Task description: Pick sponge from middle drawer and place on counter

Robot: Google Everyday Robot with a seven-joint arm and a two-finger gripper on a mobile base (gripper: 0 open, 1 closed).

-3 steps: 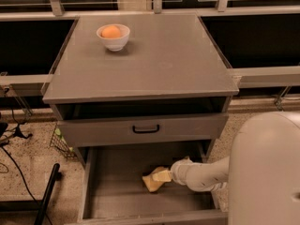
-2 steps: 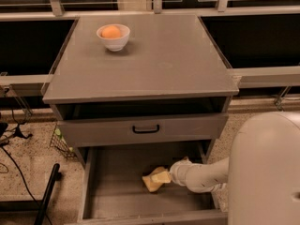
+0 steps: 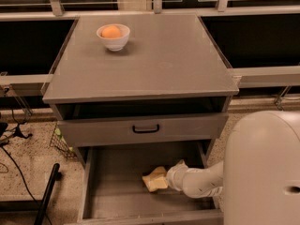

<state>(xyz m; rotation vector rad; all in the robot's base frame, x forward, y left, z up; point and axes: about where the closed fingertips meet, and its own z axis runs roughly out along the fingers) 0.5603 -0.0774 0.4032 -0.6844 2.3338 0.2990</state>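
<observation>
Camera view: tool (image 3: pixel 172 176) at sponge (image 3: pixel 154 181) in middle drawer (image 3: pixel 117 193), grip unclear; bowl (image 3: pixel 114 43) on counter (image 3: pixel 164 64).

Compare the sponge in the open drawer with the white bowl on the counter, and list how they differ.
The sponge is pale yellow and the bowl is white. The sponge lies flat on the floor of the middle drawer, while the bowl stands upright on the counter, at its far left. The gripper is right beside the sponge and far from the bowl. The bowl holds an orange object; the sponge holds nothing. Both are small next to the counter.
</observation>
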